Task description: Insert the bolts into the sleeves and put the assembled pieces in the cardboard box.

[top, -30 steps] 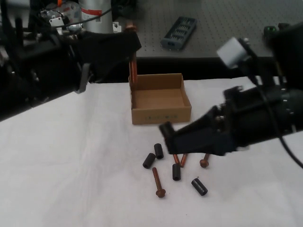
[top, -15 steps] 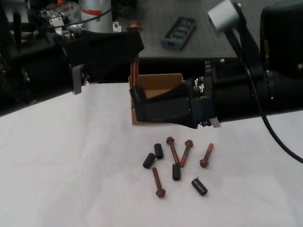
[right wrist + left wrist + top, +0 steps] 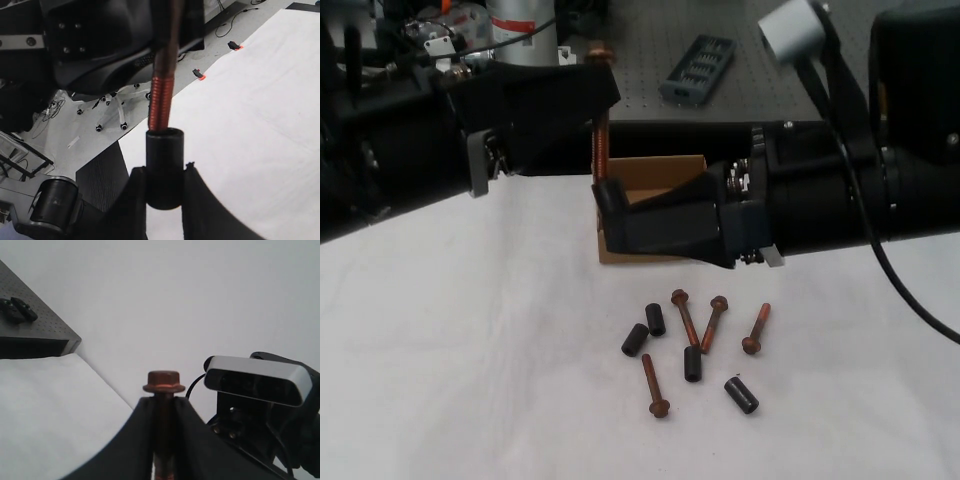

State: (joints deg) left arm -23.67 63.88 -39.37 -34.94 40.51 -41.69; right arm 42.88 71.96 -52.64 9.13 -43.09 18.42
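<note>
Right tool, up from pile a second ago, now steady, pinching sleeve under bolt clamped in left tool, near cardboard box. Threaded tip at sleeve mouth: insertion likely beginning.

Bolt meets sleeve: a copper bolt stands upright, flanged head up (its lower threads glow red-orange), with its tip at the mouth of a black sleeve. The pair is above the ten-o'clock corner of the open cardboard box. At six o'clock from the box, four loose bolts and four loose sleeves lie scattered flat.
</note>
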